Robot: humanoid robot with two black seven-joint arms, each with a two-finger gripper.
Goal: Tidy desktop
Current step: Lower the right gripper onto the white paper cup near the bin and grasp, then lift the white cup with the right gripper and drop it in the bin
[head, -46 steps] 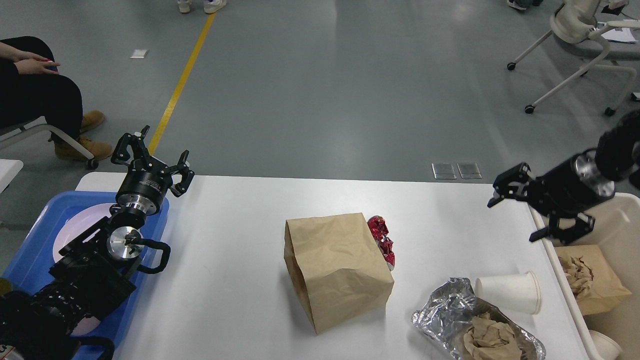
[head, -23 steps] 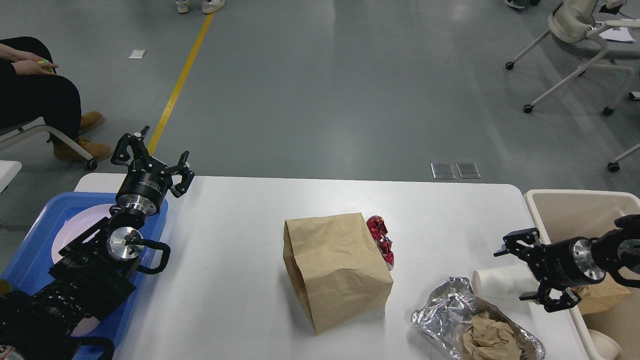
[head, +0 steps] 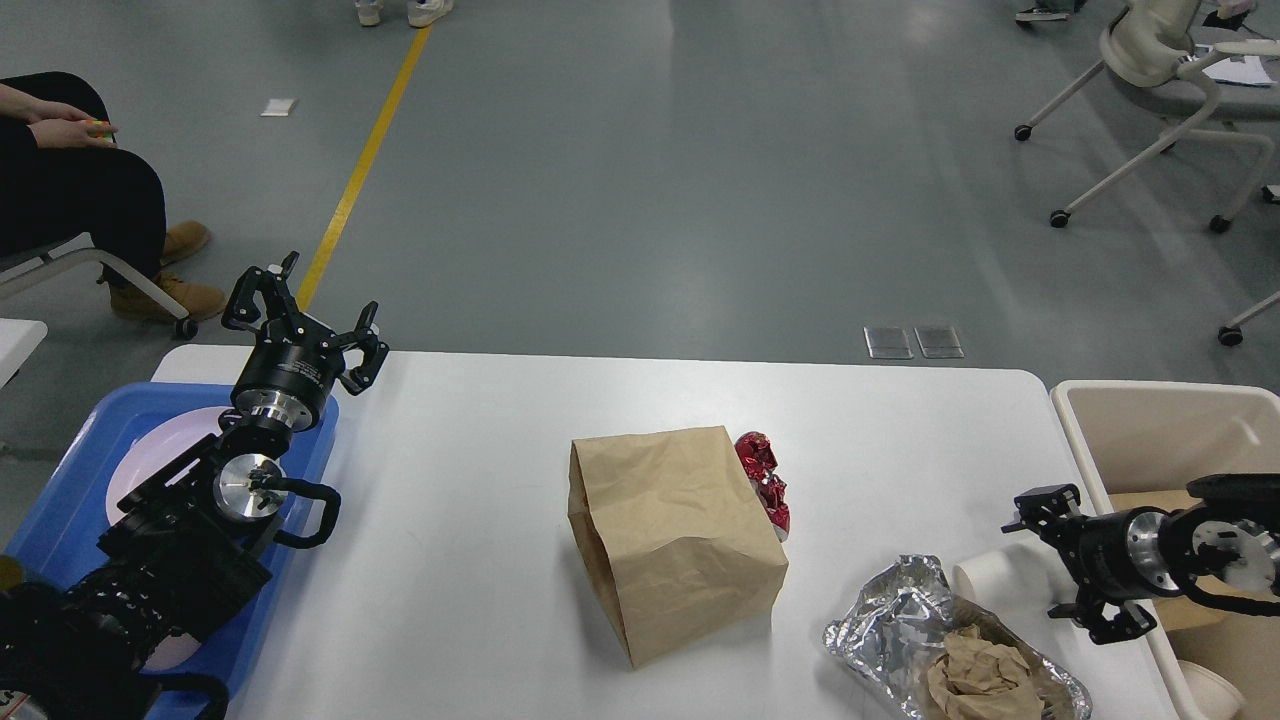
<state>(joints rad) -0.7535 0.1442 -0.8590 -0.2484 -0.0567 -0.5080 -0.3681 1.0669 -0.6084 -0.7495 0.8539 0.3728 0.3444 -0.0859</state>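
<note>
The white desktop (head: 480,500) fills the lower part of the head view. A brown paper bag (head: 675,540) lies on its side in the middle, with a crumpled red foil wrapper (head: 762,480) just behind it. A foil tray (head: 890,625) holding crumpled brown paper (head: 975,680) sits at the front right. A white paper cup (head: 990,580) lies on its side next to it. My right gripper (head: 1052,565) is open at the cup's right end, one finger above it and one below. My left gripper (head: 305,320) is open and empty above the table's back left corner.
A blue tray (head: 60,500) with a white plate (head: 150,450) sits at the left edge under my left arm. A beige bin (head: 1160,410) stands off the right edge with brown paper inside. A seated person and wheeled chairs are on the floor beyond.
My right arm has come down from above the bin's edge to the white cup at table level. The left arm has not moved.
</note>
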